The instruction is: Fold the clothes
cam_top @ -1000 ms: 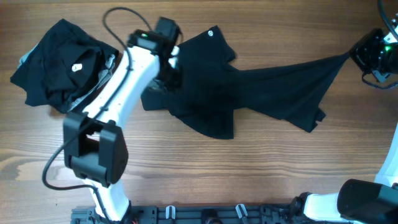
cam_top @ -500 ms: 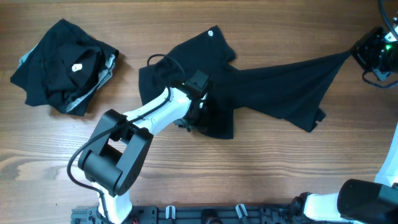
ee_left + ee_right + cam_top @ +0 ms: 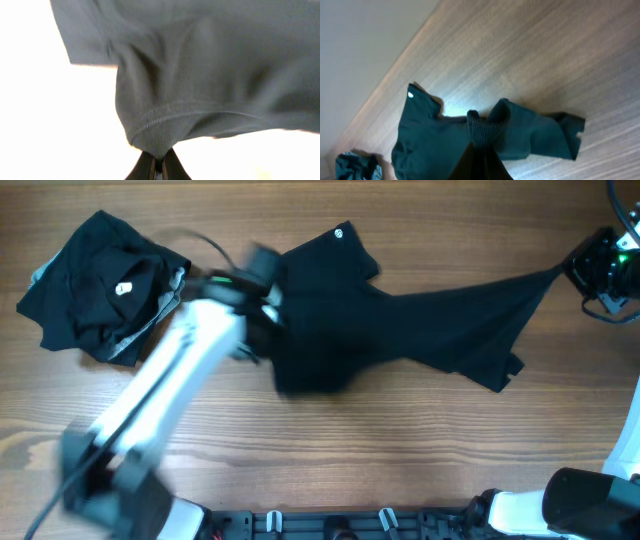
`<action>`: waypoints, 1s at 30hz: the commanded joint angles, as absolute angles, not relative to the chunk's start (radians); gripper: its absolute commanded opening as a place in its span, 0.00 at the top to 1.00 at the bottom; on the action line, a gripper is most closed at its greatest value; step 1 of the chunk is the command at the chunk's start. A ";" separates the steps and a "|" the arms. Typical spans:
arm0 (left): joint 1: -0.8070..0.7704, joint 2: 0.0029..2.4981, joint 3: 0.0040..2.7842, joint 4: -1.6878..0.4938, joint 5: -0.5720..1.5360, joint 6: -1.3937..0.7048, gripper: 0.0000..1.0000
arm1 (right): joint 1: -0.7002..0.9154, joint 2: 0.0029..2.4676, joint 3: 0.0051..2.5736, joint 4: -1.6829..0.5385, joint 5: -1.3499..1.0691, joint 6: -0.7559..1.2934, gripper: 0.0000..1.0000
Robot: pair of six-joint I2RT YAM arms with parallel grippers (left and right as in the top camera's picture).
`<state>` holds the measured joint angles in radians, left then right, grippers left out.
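Note:
A large black shirt (image 3: 400,320) lies stretched across the table, from the middle to the far right. A small white logo (image 3: 338,233) shows near its top corner. My left gripper (image 3: 268,298), blurred by motion, is at the shirt's left edge. In the left wrist view the left gripper (image 3: 159,161) is shut on a stitched hem of the shirt (image 3: 200,75), which hangs in front of the camera. My right gripper (image 3: 572,268) is shut on the shirt's far right tip and holds it taut. The right wrist view shows the right gripper (image 3: 481,147) pinching bunched fabric of the shirt (image 3: 435,145).
A crumpled pile of black clothes (image 3: 100,285) with grey trim and a white label sits at the table's back left; the pile (image 3: 355,167) also shows at the right wrist view's lower left. The arm bases stand along the table's front edge (image 3: 330,525).
The left arm swung from the shirt's lower middle up and left to its left edge, its jaws closing on the hem. The shirt's left part bunched inward. The right arm stayed still.

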<state>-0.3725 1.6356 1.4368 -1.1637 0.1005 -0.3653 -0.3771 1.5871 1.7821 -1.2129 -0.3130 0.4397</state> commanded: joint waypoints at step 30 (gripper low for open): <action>-0.087 1.622 2.128 -0.871 0.031 -0.150 0.96 | -0.373 1.426 1.806 -0.850 -0.551 0.403 0.96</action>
